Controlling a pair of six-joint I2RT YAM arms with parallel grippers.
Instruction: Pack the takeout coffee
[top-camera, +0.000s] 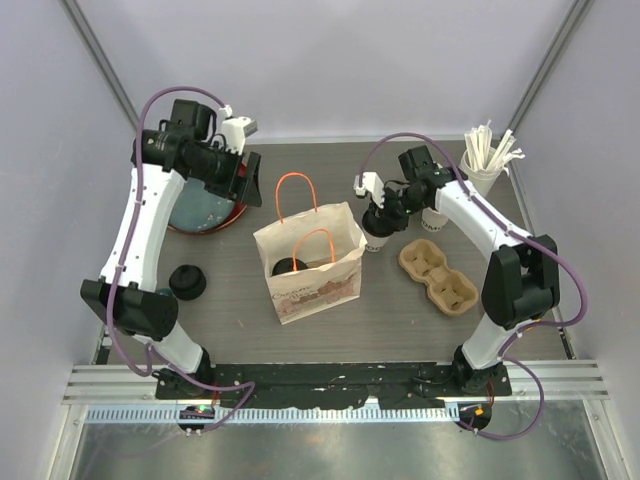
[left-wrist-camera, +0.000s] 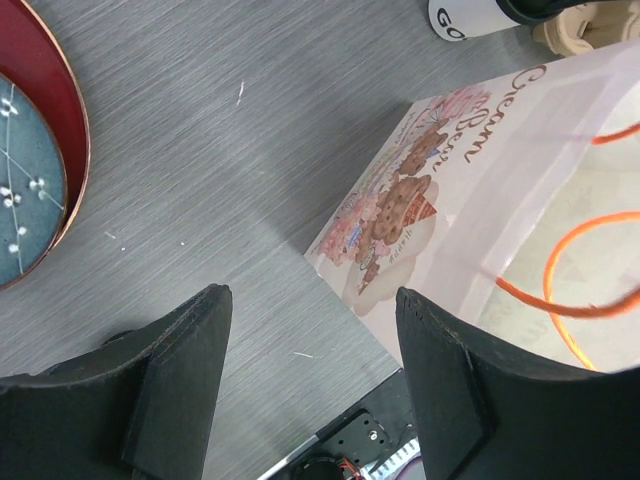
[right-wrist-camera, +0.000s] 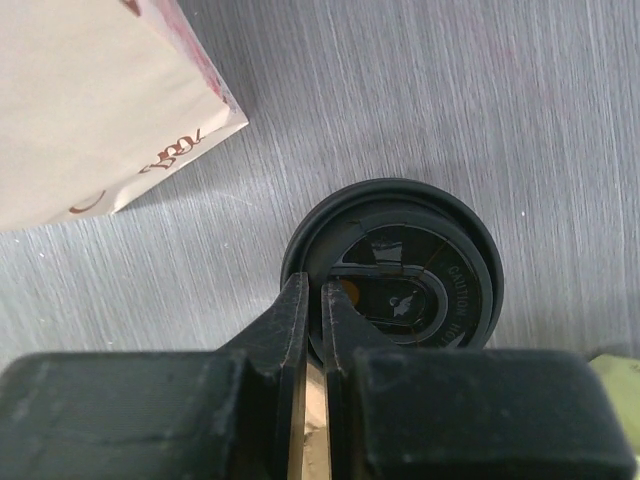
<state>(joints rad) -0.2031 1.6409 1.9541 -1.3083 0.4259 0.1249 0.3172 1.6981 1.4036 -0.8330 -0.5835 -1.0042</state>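
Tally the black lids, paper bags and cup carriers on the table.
Black lids: 3 (loose lid, bagged lid, cup's lid)
Paper bags: 1
Cup carriers: 1
Total: 5

The top external camera looks steeply down from high behind the near edge, taking in the whole table (top-camera: 230, 300); the left wrist camera faces downward, close beside the printed paper bag (left-wrist-camera: 450, 180); the right wrist camera hangs closer still over a black cup lid (right-wrist-camera: 420, 265); all three views share that bag.
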